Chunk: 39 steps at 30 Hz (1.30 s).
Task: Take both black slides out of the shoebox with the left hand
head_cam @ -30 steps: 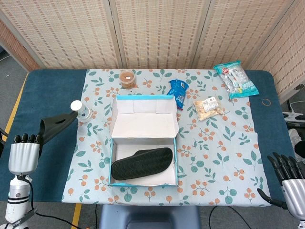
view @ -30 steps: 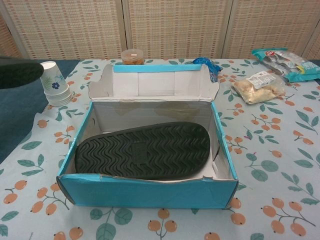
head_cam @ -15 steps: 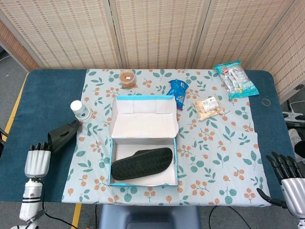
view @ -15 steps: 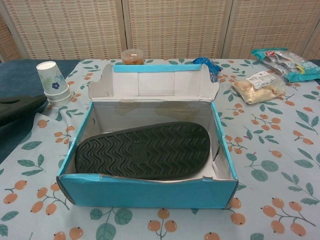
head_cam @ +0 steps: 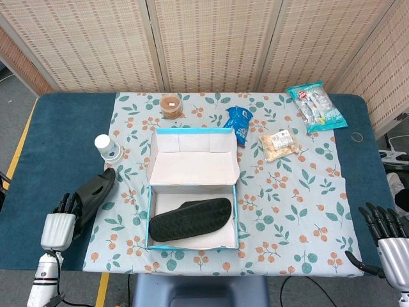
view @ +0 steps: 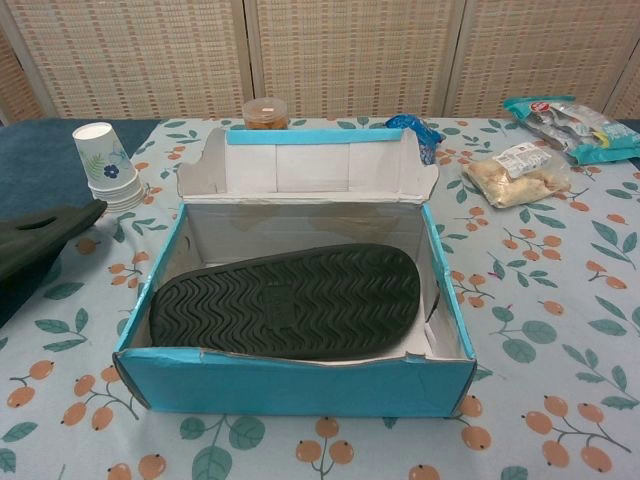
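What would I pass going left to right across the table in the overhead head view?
Left hand → slide on the table → shoebox holding the other slide → nut packet → dried fish bag → right hand.

Left hand [head_cam: 59, 220] low at the near-left corner of the head view, back of the hand up, fingers [head_cam: 69, 204] pointing away from the robot and spread. Fingertips lie on or against the heel end of a black slide [head_cam: 94, 192]; a closed grasp cannot be made out. Left forearm drops out of view below. Right hand [head_cam: 388, 240] at the near-right corner, fingers apart, thumb out to the side, holding nothing.
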Tool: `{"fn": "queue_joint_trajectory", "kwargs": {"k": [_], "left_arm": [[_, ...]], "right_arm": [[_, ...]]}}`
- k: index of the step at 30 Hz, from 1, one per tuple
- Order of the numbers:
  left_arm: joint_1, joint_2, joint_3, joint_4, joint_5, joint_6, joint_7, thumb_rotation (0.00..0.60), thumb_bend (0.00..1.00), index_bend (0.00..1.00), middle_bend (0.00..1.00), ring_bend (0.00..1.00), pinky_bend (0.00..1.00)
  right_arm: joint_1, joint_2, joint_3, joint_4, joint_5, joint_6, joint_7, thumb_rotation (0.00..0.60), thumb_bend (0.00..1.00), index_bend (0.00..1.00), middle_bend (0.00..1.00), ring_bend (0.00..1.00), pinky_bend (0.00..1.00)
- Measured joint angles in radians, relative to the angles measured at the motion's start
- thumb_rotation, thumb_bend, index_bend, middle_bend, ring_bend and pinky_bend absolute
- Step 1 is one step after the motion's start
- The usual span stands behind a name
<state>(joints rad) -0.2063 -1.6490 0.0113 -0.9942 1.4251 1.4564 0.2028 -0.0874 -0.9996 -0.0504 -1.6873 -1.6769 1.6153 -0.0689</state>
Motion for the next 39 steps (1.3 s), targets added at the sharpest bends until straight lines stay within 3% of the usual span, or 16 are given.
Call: {"fn": "queue_joint_trajectory", "kwargs": {"k": [5,9,21,24,31,39], "left_arm": [[0.004,0.099,0.007,-0.143,0.001,-0.049,-0.046,0.6,0.33,0.0,0.0,0.0,0.3],[-0.004,0.144,0.008,-0.189,0.004,-0.095,-0.131,0.6,0.32,0.0,0.0,0.0,0.22],[-0.049,0.311,0.04,-0.318,0.064,-0.226,-0.549,0.6,0.32,0.0,0.0,0.0,0.17],[-0.056,0.337,0.035,-0.315,0.066,-0.24,-0.624,0.6,0.32,0.0,0.0,0.0,0.17],[-0.066,0.323,0.0,-0.271,0.043,-0.244,-0.608,0.6,0.32,0.0,0.0,0.0,0.16],[-0.087,0.363,0.0,-0.297,0.094,-0.25,-0.891,0.6,0.32,0.0,0.0,0.0,0.16]], "right_arm": [[0.0,0.0,-0.001,-0.004,0.0,-0.003,-0.008,0.4,0.16,0.0,0.0,0.0,0.0],[-0.002,0.0,-0.002,-0.008,0.001,-0.003,-0.012,0.402,0.16,0.0,0.0,0.0,0.0],[-0.003,0.004,-0.005,-0.013,0.003,-0.01,-0.014,0.401,0.16,0.0,0.0,0.0,0.0],[-0.001,0.006,-0.008,-0.014,-0.002,-0.015,-0.013,0.401,0.16,0.0,0.0,0.0,0.0],[-0.007,0.007,-0.007,-0.015,-0.001,-0.003,-0.011,0.402,0.16,0.0,0.0,0.0,0.0],[-0.007,0.005,-0.005,-0.016,0.003,-0.006,-0.018,0.402,0.16,0.0,0.0,0.0,0.0]]}}
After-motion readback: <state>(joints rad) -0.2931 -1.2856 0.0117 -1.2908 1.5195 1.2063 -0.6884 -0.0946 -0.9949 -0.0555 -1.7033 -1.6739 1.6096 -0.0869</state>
